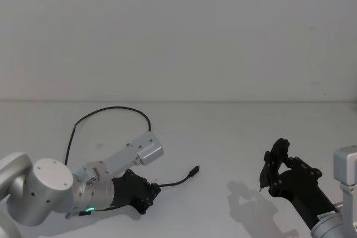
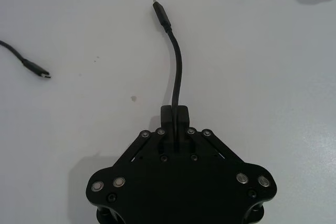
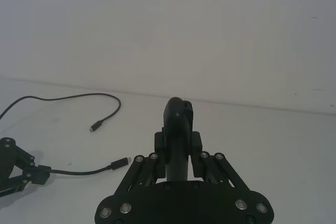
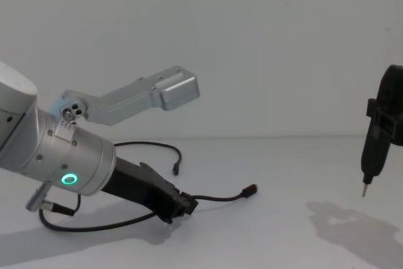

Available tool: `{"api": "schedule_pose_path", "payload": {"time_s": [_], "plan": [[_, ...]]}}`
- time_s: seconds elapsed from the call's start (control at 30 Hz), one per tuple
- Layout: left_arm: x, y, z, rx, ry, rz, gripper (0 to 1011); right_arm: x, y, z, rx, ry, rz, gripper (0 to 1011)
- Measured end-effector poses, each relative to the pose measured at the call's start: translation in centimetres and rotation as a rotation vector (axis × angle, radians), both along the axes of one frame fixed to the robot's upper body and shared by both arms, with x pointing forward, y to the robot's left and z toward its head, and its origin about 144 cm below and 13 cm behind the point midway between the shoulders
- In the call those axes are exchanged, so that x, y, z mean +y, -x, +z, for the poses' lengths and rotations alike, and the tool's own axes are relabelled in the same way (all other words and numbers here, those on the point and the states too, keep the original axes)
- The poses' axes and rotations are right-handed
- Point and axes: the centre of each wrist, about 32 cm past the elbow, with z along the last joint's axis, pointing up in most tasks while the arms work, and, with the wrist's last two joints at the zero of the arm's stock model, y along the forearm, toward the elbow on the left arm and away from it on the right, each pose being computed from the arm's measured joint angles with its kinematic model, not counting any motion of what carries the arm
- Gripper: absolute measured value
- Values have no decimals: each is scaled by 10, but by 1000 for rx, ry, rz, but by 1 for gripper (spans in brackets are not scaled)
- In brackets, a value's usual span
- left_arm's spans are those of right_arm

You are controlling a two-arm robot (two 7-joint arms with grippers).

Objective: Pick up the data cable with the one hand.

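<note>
Data cable (image 1: 179, 181) is clenched near one plug by the left gripper (image 1: 152, 189), low over the near left of the white counter (image 1: 240, 132). Its short end juts right, and the rest loops away far left. Right gripper (image 1: 268, 168) hangs at the near right, fingers shut on a dark tool with a thin metal tip.

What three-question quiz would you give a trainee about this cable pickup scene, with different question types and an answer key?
1. True or false: the jaws of the left gripper are shut on the data cable.
2. Relative to the table, the right gripper is: A resting on it, B hovering above it, C pressing the cable onto it.
3. How many cable plugs show in the left wrist view?
Key: 1 true; 2 B; 3 two.
</note>
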Motion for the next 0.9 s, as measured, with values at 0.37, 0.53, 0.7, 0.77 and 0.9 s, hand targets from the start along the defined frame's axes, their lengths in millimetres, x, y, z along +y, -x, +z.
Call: {"api": "schedule_pose_path", "payload": {"time_s": [0.37,0.53,0.7,0.77,0.9], "plan": [[1,3,-1,-28,8,-8,42,-1,-2,3,-13,3,10,263],[4,8,-2,-73,21,-23,41,-4,-4,11,-37,2,37,263],[8,13,-3,-125,40,-44,42,-6,-8,19,-59,-8,67,263],[11,15,-4,-155,53,-58,42,-7,-11,23,-69,-17,81,263],[17,20,-3,-200,74,-78,42,-8,-15,30,-83,-36,106,263]]}}
